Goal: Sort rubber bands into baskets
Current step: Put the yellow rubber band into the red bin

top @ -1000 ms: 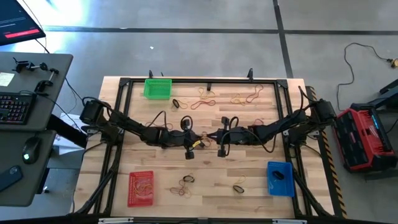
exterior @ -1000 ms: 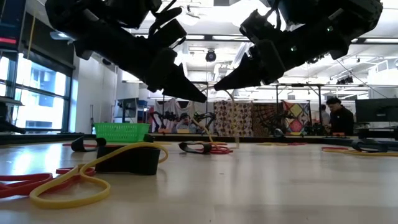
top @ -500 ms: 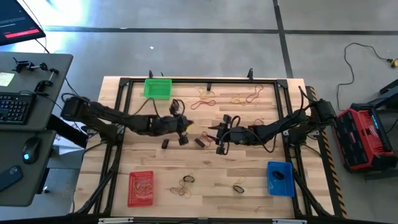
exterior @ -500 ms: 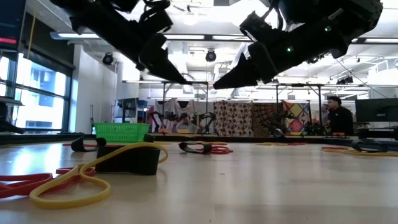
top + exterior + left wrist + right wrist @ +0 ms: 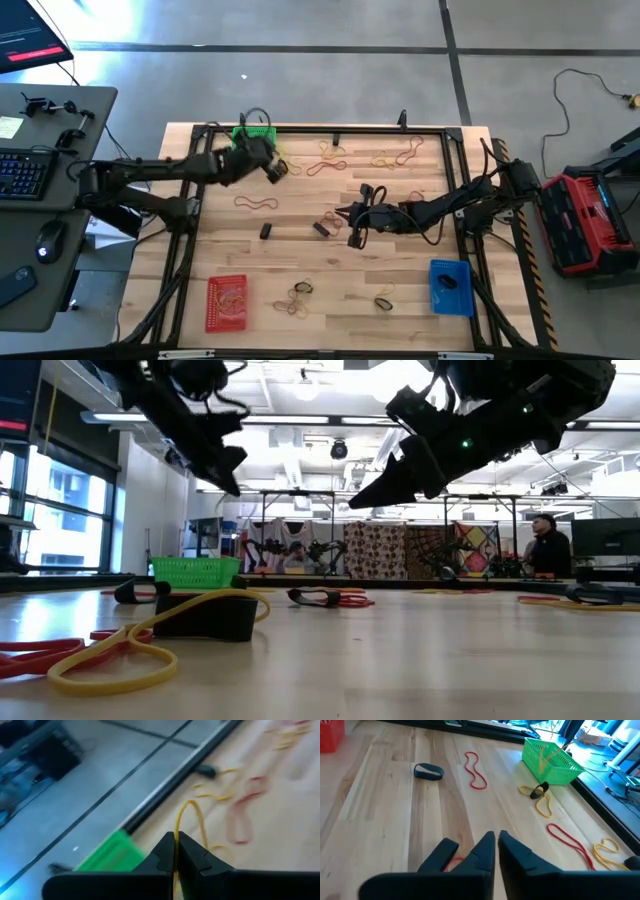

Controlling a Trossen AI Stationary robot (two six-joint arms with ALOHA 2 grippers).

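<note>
Closed right end effector (image 5: 496, 845) over wood table (image 5: 380, 820), green basket (image 5: 550, 760) beyond scattered rubber bands (image 5: 475, 770)

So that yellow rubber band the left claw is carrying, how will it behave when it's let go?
The yellow rubber band arches loosely beyond the shut left claw, so it's probably floppy and light. Released near the green basket, it would likely drop limp, not roll.

Beside the wooden table (image 5: 400, 310) we see a grey desk (image 5: 60, 240) holding a keyboard (image 5: 25, 175) and a mouse (image 5: 50, 240). On the concrete floor at the opposite side sits a red and black case (image 5: 590, 220), with a thin cable (image 5: 575, 90) looping near it. Beyond the table, a person (image 5: 545, 545) stands among hanging patterned cloths (image 5: 395, 550).
</note>
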